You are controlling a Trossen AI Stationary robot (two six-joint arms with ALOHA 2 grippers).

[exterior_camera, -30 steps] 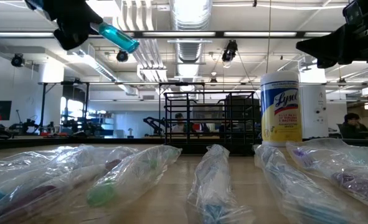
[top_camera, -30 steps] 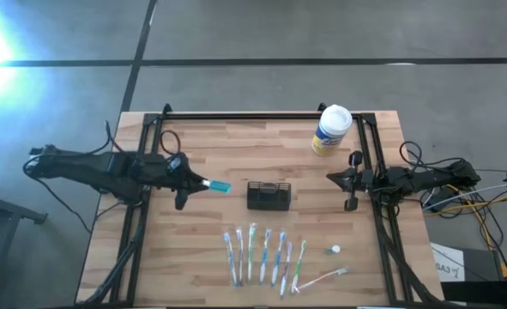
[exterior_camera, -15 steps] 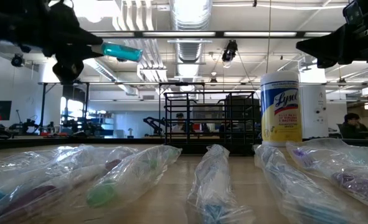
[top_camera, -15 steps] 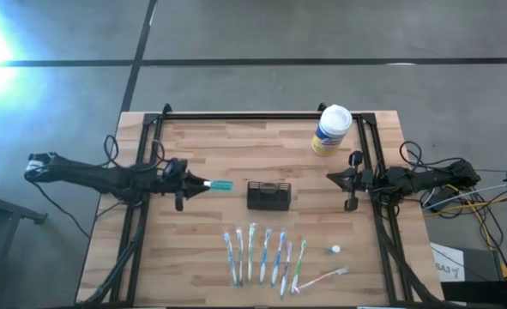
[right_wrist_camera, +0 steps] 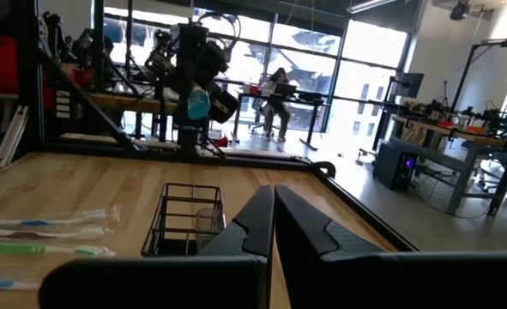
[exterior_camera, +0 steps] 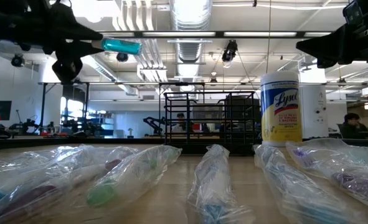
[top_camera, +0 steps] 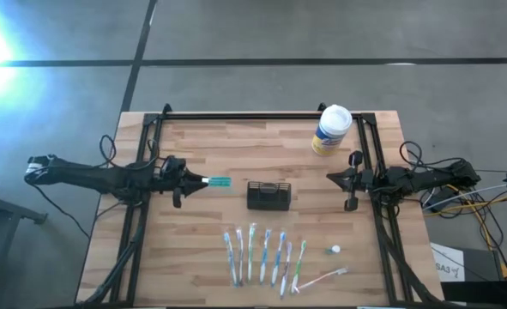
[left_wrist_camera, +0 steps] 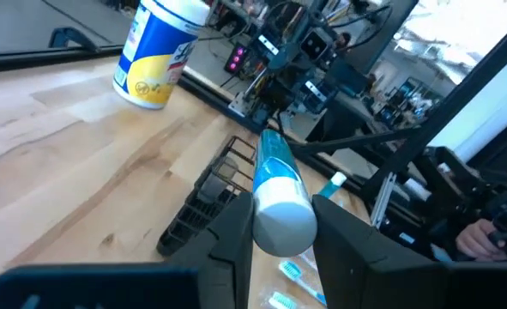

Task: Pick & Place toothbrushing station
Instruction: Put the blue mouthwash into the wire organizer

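My left hand grips a teal tube, level above the counter; the station sits just beyond its tip.

Left gripper, fingers closed on teal toothpaste tube: arm slightly lower over the counter than a second ago, tube swung from angled to level, pointing at the black toothbrushing station, well short of it.
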